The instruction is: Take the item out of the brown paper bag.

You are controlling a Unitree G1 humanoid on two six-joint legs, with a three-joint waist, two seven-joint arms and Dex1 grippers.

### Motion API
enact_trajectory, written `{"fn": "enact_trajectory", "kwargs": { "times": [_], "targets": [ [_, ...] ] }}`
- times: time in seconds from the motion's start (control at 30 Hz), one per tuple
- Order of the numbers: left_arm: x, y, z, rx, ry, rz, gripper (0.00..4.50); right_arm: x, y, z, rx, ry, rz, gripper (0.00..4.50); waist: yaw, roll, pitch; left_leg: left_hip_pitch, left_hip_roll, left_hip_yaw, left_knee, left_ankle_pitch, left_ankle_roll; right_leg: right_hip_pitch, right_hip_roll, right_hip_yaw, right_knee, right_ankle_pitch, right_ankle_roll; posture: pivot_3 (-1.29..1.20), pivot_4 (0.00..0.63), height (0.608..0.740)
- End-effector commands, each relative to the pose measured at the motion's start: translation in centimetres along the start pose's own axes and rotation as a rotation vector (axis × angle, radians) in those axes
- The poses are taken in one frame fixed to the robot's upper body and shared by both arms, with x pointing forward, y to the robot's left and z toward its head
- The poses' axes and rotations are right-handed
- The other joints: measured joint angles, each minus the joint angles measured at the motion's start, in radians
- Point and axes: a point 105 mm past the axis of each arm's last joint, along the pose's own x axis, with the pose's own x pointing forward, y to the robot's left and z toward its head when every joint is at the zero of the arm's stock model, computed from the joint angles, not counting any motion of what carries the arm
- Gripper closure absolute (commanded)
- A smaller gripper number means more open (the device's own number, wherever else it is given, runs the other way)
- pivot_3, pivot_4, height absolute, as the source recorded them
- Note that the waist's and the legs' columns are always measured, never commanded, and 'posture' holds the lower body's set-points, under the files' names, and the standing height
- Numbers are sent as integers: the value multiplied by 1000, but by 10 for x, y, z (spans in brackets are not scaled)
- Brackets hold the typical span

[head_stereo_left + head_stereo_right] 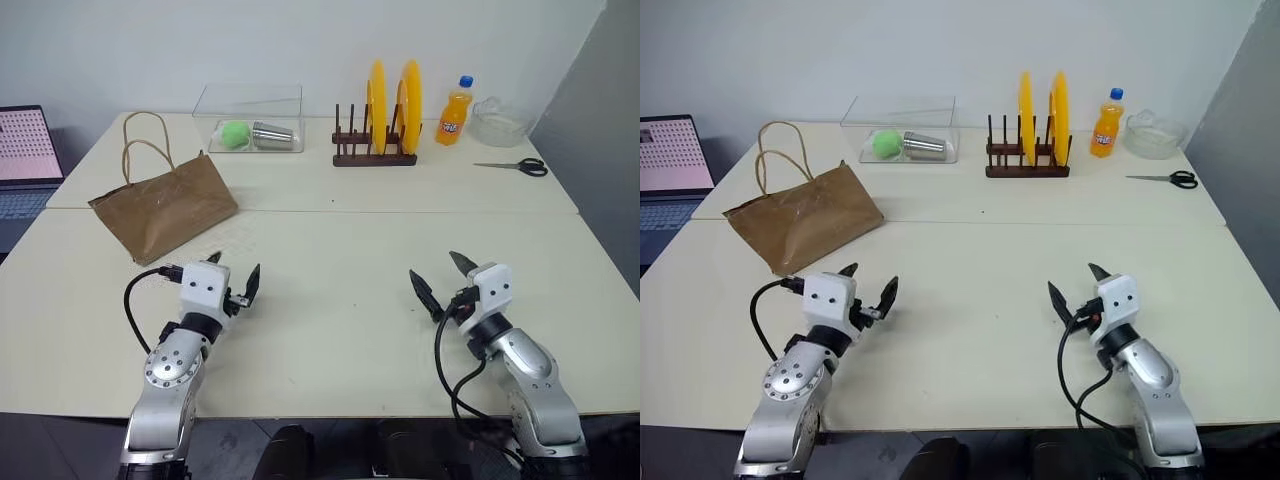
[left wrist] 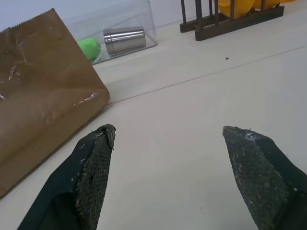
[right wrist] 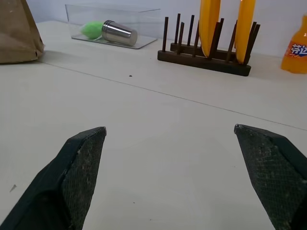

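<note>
Left wrist view gives us the nearest reading: our left gripper [image 2: 165, 143] has its two fingers spread wide with nothing between them, only bare table [image 2: 192, 120] in the gap. Just beyond the finger on the outer side lies the brown paper bag [image 2: 43, 86], upright on its base, its near corner close to that fingertip but not touching. Our right gripper [image 3: 170, 139] is likewise wide and empty, and from its fingers the bag sits far off to the inner side, well apart across the table.

From the head, the bag [image 1: 165, 205] runs ahead and outward of the left fingers, its long axis slanting, closed bottom edge nearest us, and its cord handles [image 1: 145, 140] looping up at the top. So we judge the mouth faces up, and the left arm is plainly the nearer one. We cannot see the item; presumably it is inside, though the bag shows no clear bulge

Farther still stand a clear box [image 1: 250, 120], a rack with yellow plates [image 1: 390, 105] and an orange soda bottle [image 1: 455, 112]
</note>
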Motion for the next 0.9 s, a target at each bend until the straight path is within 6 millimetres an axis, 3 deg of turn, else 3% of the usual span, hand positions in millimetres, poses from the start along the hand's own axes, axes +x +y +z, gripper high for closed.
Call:
{"fn": "enact_trajectory", "kwargs": {
  "times": [0.03,0.47,0.9],
  "targets": [
    [1,0,10,10,-50,-17,712,1,-4,12,-18,-54,-11,0,0,0,0,0,0,0,0,0,0,0,0,0,0,0,0,0,150,740],
    [2,-6,12,59,-62,-50,712,0,2,8,-15,-43,5,0,0,0,0,0,0,0,0,0,0,0,0,0,0,0,0,0,150,740],
    [4,10,19,80,-81,-8,712,7,13,9,-6,-50,87,0,0,1,0,-1,0,0,0,0,0,0,0,0,-1,0,0,0,150,740]
  ]
}}
